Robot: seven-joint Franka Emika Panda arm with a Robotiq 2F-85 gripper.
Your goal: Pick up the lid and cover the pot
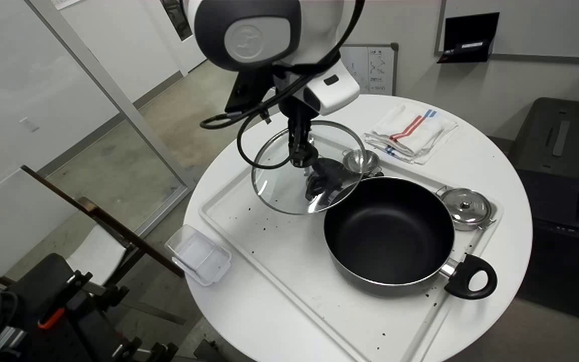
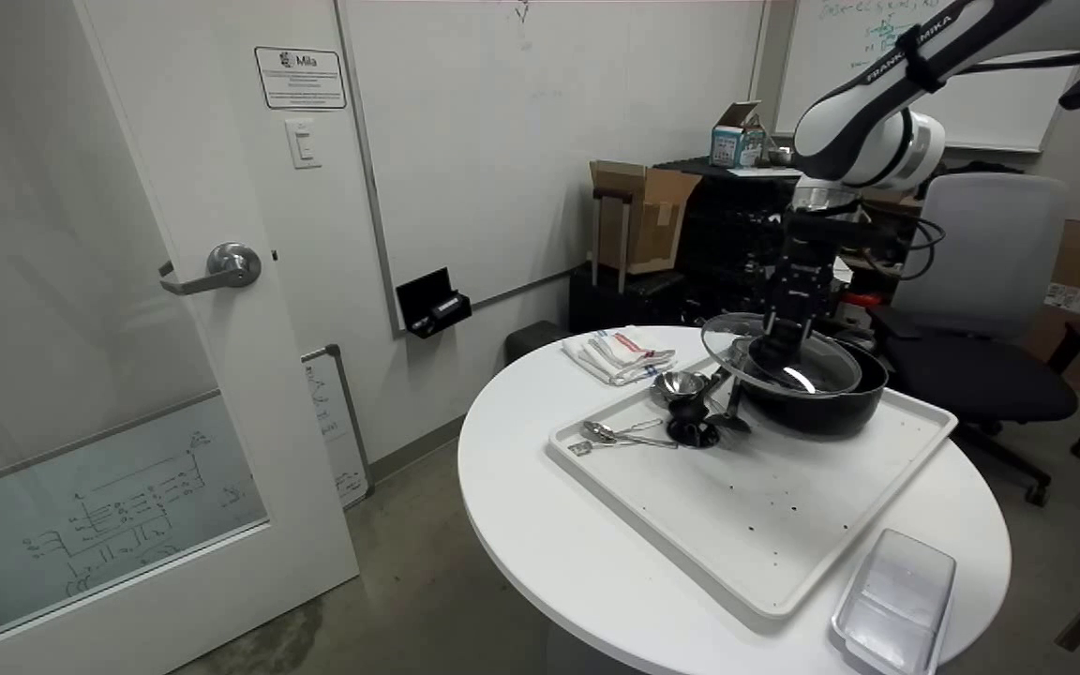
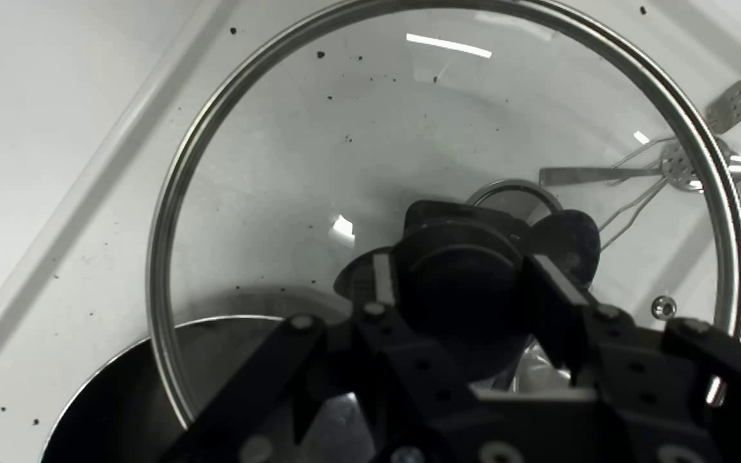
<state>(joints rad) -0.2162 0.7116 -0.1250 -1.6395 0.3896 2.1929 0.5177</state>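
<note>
The clear glass lid (image 1: 282, 183) hangs in the air above the tray, roughly level. It also shows in an exterior view (image 2: 831, 367) and fills much of the wrist view (image 3: 267, 161). My gripper (image 1: 303, 153) is shut on its black knob; the fingers stand on both sides of the knob in the wrist view (image 3: 464, 289). The black pot (image 1: 390, 241) stands uncovered on the tray, its long black handle pointing outward. The lid's edge overlaps the pot's rim in both exterior views, also here (image 2: 812, 414). In the wrist view the pot (image 3: 113, 399) lies at lower left, partly outside the lid's circle.
A white tray (image 1: 274, 274) carries the pot, black utensils (image 2: 690, 412), a steel bowl (image 1: 361, 161), small steel utensils (image 2: 615, 434) and a small lidded steel pot (image 1: 465, 207). A folded towel (image 1: 410, 131) and a clear plastic container (image 1: 201, 256) lie on the round table.
</note>
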